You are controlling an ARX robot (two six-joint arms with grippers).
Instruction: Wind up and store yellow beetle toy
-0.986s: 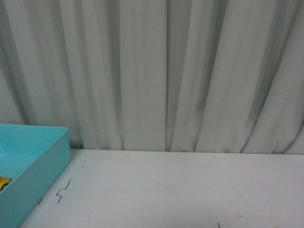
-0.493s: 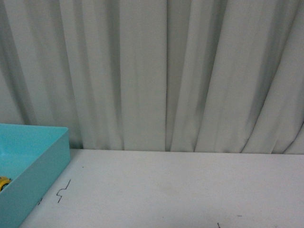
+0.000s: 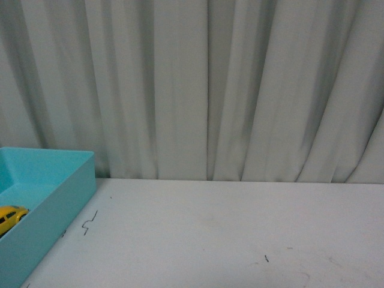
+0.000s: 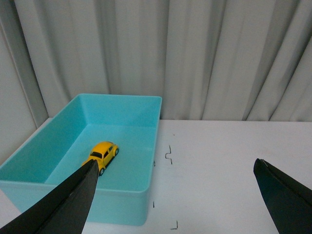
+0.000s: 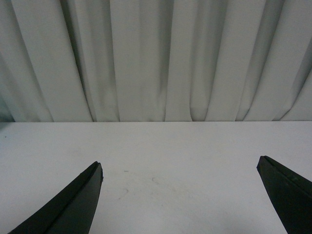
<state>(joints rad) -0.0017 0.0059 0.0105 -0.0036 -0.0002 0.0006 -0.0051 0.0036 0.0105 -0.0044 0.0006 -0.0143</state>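
Resting inside the turquoise bin [image 4: 141,192], the yellow beetle toy [image 4: 103,153] sits on the bin floor, free of both arms, its nose turned toward the bin's near left corner in the left wrist view. From the front camera the bin [image 3: 66,195] lies at about 8 o'clock on the white desk [image 3: 228,234], and the car's yellow body is partly cut off by the picture's left edge. The left gripper [image 4: 173,195] hangs spread wide and empty above the desk, just beside the bin's right wall; the right gripper [image 5: 180,195] is likewise released, holding nothing, over bare desk in front of the grey curtain [image 3: 210,90].

Judging from this, storage looks done, and the main risk lies in the retreat. The left finger [image 4: 63,200] overlaps the bin's near wall in its own camera, so a careless sweep toward 9 o'clock could clip the rim and shove or tip the light bin. If the spring is wound, the car may also roll and knock against a wall.
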